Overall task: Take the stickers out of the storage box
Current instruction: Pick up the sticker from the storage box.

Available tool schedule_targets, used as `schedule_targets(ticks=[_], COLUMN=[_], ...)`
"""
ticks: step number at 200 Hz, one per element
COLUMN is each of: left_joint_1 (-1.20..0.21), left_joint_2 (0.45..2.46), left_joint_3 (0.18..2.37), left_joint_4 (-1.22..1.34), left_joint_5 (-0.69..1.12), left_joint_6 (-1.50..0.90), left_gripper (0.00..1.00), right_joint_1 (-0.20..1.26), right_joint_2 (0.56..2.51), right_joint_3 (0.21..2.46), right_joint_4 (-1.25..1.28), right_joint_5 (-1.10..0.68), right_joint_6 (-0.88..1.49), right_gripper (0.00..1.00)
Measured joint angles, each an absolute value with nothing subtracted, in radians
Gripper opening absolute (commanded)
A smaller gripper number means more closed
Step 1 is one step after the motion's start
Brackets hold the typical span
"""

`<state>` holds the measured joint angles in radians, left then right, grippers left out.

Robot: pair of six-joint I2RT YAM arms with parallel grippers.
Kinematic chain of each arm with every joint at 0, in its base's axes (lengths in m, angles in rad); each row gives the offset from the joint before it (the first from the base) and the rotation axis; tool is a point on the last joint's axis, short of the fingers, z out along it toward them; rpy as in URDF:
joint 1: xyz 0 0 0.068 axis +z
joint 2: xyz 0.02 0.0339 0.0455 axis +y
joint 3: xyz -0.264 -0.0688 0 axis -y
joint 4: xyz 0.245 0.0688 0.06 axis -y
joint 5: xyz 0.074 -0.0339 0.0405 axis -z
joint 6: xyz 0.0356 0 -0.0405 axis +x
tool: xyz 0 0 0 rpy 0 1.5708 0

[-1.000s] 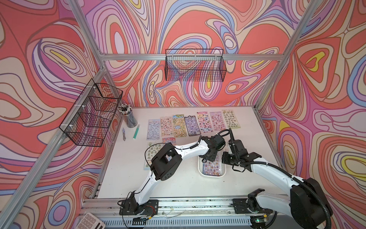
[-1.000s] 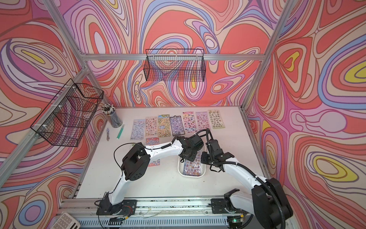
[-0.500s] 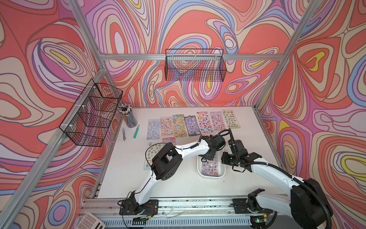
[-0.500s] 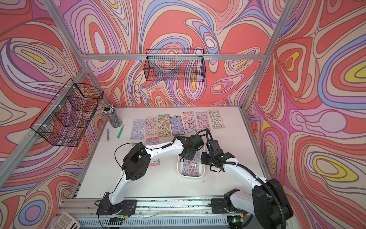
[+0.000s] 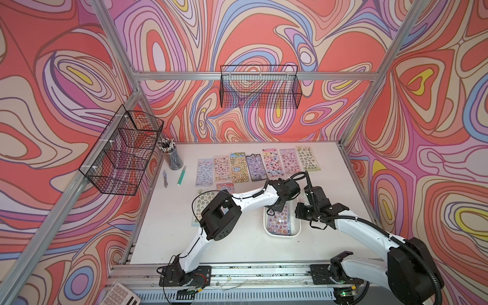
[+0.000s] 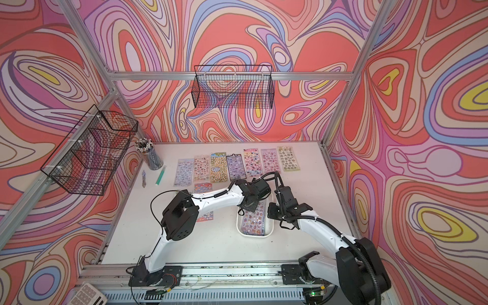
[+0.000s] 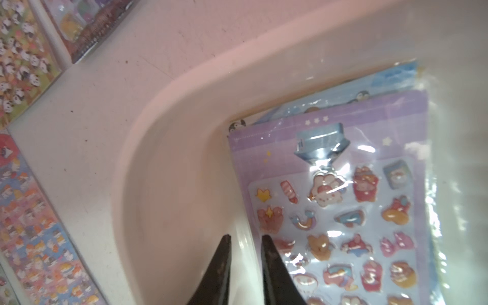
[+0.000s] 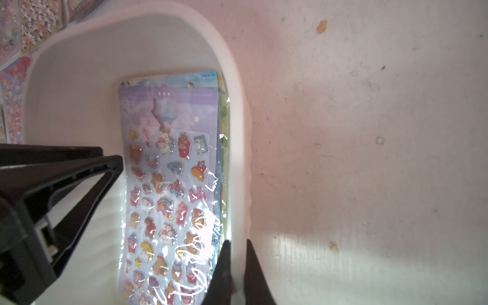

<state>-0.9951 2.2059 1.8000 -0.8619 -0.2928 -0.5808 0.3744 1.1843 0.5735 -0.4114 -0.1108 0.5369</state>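
white storage box (image 8: 239, 126) wall fills right claw (image 8: 237, 244), stickers (image 8: 169, 184) just beside.

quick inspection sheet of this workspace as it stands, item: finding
surface: white table, small specks and stains.
job's things: storage box holds a purple sheet on top of others; more stickers lie in rows on the table.
clutter: green pen, pencil cup, calculator beyond the front rail.
grippers: left gripper slightly open at the purple sheet's edge; right gripper shut on the box wall.
cables: thin black loop hangs off the left arm, away from the box.
surroundings: two wire baskets, swirl-patterned walls.
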Motion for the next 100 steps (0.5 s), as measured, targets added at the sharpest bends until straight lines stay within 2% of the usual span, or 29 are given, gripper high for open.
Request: schedule_targets(ticks=[52,100], left_joint_1=[-0.995,-0.982], left_joint_2=[2.17,2.174], left_joint_3=[1.8,1.759], left_joint_4=[-0.861,-0.839], left_joint_5=[-0.234,-0.184], left_joint_6=[-0.603,-0.635], left_gripper=[0.45,0.49], right_joint_1=[0.374,0.374], right_joint_2=[1.183,1.18], right_joint_3=[0.572,0.57], right_joint_4=[-0.411,-0.409], right_joint_5=[-0.11,-0.122], right_joint_6=[0.537,0.533], right_gripper=[0.0,0.0])
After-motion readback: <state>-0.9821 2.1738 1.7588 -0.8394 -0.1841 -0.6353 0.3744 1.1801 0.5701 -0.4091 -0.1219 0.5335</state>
